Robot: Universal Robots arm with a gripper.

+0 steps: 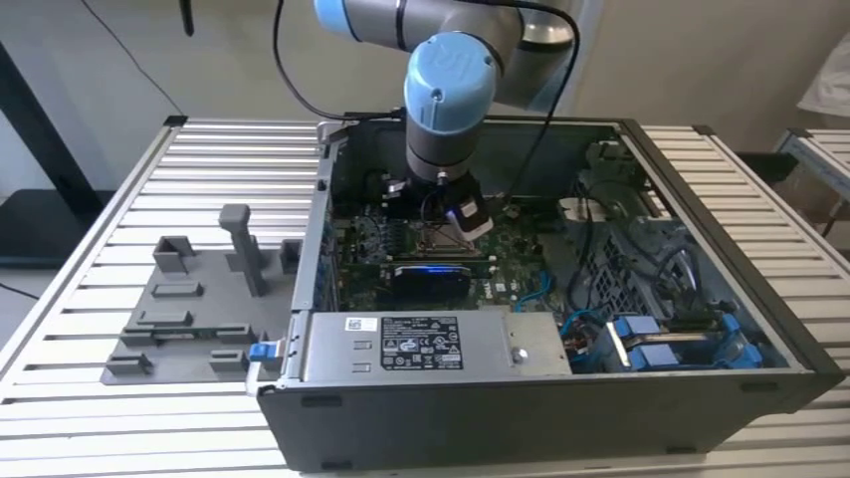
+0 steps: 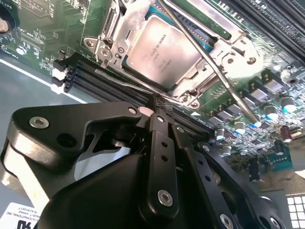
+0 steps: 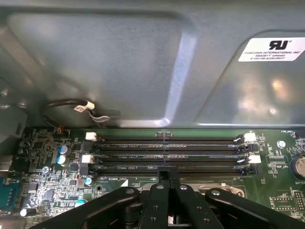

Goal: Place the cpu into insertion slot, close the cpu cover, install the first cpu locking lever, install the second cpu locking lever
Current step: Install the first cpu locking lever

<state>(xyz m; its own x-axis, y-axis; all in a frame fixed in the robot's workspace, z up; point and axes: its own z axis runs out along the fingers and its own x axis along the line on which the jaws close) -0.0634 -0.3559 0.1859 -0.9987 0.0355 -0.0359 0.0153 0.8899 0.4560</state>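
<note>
The cpu (image 2: 164, 47) lies flat in its socket, silver-grey top showing. The cpu cover (image 2: 190, 82), a thin metal frame, is down around it. One locking lever (image 2: 209, 67), a thin rod, crosses slantwise over the socket and looks raised. A second locking lever (image 2: 136, 85) runs along the socket edge nearest my fingers. My gripper (image 2: 158, 106) is shut, its black tips pressed together right at that second lever's end; whether they touch it I cannot tell. In the exterior view the gripper (image 1: 459, 224) hangs low over the motherboard's socket (image 1: 433, 237) inside the open computer case.
Black memory slots (image 3: 167, 155) run beside the socket, with the grey case wall (image 3: 119, 62) behind them. A white-labelled power-supply box (image 1: 412, 344) sits at the case front. Blue cables and drive bays (image 1: 651, 339) fill the exterior view's right. A grey fixture (image 1: 186, 309) lies outside on the slatted table.
</note>
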